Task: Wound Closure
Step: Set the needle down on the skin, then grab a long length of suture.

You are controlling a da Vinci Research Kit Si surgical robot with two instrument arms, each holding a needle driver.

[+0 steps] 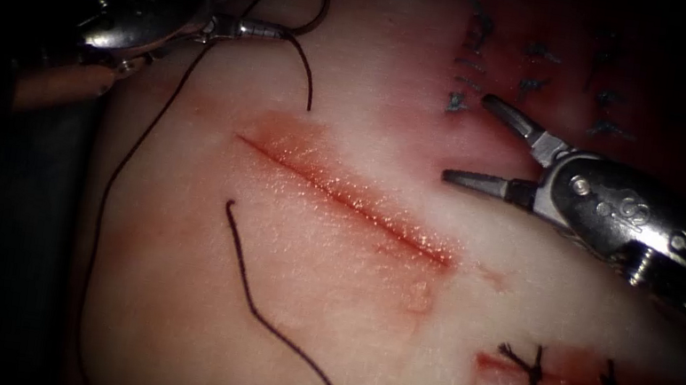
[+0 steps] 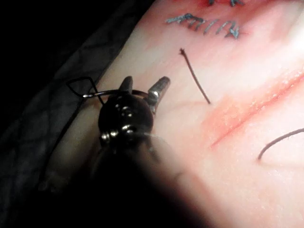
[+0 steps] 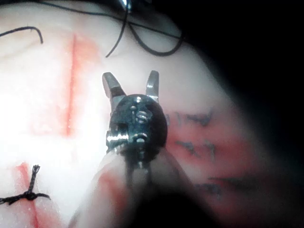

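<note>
Leftmost, we found the left tool (image 1: pixel 263 30) apparently open around the needle (image 2: pixel 114 92) and its trailing thread (image 1: pixel 144 138). We saw the central cut (image 1: pixel 343 194) unstitched. Right of it, the right tool (image 1: pixel 467 138) hung agape, empty; two stitches (image 1: pixel 531 371) closed a smaller cut.

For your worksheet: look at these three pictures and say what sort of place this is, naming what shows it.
Most likely a surgical training bench. A slab of tissue bears an open cut and older knotted stitches. The left tool is open around the needle, with thread; the right tool, open, holds nothing.
</note>
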